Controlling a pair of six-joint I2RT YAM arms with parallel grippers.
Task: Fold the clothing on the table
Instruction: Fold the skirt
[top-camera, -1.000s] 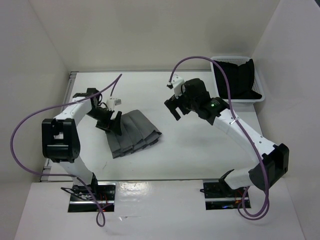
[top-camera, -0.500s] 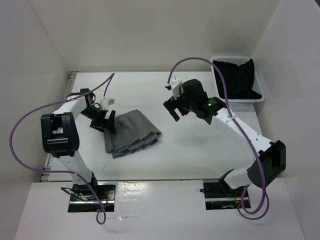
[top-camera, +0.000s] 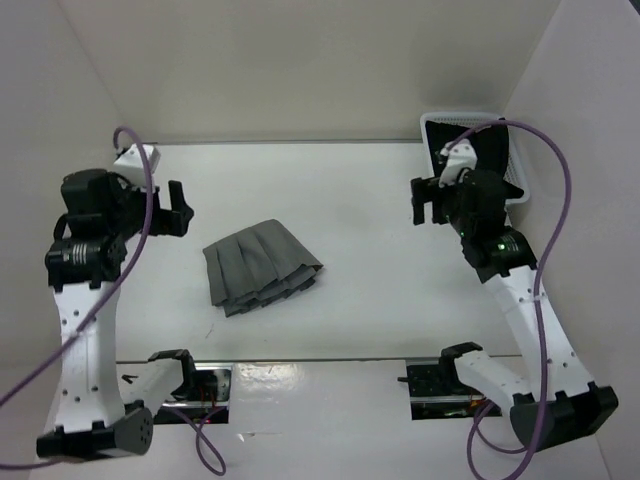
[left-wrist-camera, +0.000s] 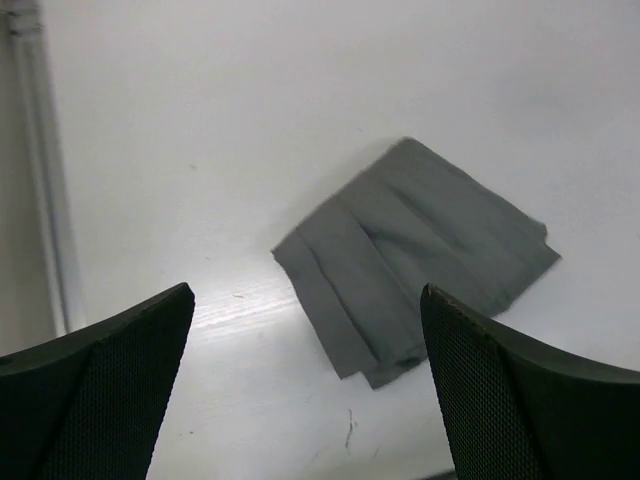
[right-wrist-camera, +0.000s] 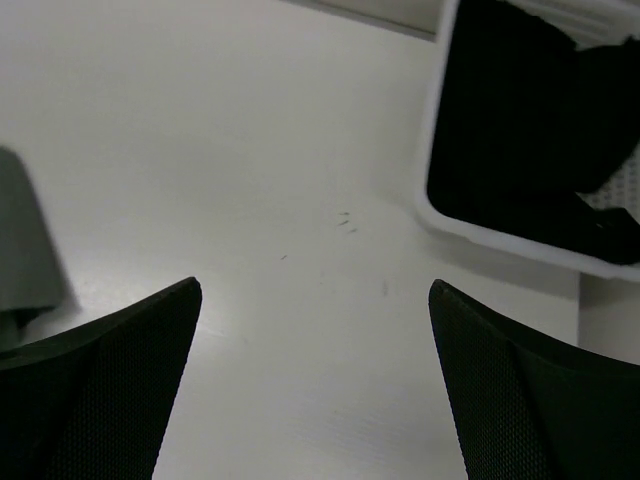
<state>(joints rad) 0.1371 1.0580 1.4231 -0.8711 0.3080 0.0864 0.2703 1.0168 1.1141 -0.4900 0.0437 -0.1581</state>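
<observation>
The clothing (top-camera: 262, 266), a grey pleated skirt, lies folded into a compact wedge on the white table (top-camera: 380, 290), left of centre. My left gripper (top-camera: 176, 210) hangs raised to its left, apart from it, jaws wide open and empty. In the left wrist view the clothing (left-wrist-camera: 420, 250) lies flat on the table, below and beyond the open gripper (left-wrist-camera: 305, 292). My right gripper (top-camera: 427, 203) hovers open and empty at the right, in front of the basket. The right wrist view shows the gripper (right-wrist-camera: 315, 285) over bare table, with a corner of the clothing (right-wrist-camera: 22, 245) at the left edge.
A white mesh basket (top-camera: 436, 128) holding a black cloth (top-camera: 492, 150) stands at the back right corner; its rim (right-wrist-camera: 432, 200) and the cloth (right-wrist-camera: 520, 120) show in the right wrist view. White walls close in the left, back and right. A metal rail (left-wrist-camera: 35, 170) runs along the table's left edge.
Both arms drew back from the table's middle: the left gripper left the clothing's left side, moving up and left; the right gripper moved right towards the basket. The clothing stayed put.
</observation>
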